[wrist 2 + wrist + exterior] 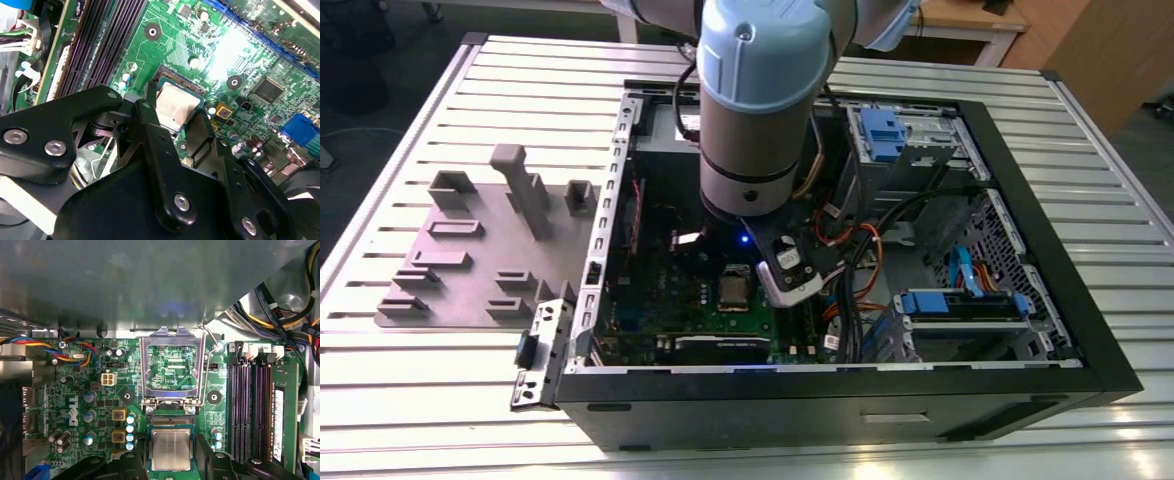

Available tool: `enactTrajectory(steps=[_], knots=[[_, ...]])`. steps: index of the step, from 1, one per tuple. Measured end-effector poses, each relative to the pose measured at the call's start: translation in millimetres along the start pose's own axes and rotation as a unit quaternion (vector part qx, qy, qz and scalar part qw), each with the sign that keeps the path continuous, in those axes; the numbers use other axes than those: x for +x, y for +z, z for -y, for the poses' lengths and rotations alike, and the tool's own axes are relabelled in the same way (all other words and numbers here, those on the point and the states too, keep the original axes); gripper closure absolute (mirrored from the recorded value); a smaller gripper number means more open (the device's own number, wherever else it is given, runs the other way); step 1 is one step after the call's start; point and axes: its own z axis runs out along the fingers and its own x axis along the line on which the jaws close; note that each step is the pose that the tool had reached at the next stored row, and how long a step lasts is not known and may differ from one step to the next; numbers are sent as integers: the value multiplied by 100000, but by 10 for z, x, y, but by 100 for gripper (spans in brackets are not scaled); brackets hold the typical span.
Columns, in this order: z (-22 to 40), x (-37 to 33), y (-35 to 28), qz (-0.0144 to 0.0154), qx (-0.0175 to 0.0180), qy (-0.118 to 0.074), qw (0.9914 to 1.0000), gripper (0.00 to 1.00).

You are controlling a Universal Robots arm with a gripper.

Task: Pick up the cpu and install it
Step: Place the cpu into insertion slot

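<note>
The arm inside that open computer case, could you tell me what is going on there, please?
A robot arm reaches down into an open computer case on a slatted metal table. Its pincer is low over the motherboard, right at the cpu, which lies level at the socket. The hinged metal frame beside the socket stands open. I cannot tell whether the cpu is gripped or fully seated.
</note>
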Motion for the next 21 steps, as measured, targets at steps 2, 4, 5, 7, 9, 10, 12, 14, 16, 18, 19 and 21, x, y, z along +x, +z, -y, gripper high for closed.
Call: enactTrajectory(steps=[2,4,5,7,9,10,12,14,16,18,19,21], knots=[[4,-1,10,6,-11,-5,100000,53],[7,0,22,4,-9,0,100000,53],[9,0,28,4,-10,-1,100000,53],[10,0,41,5,-12,-2,100000,53],[10,0,60,8,-19,-2,100000,53],[11,0,70,7,-16,-3,100000,53],[11,0,90,6,-32,0,100000,53],[12,0,102,-5,-27,-2,100000,53],[12,0,104,-10,-21,-1,100000,53],[11,0,106,0,-41,-1,100000,53],[11,0,106,0,-45,0,100000,53],[11,0,107,1,-42,-1,100000,53]])
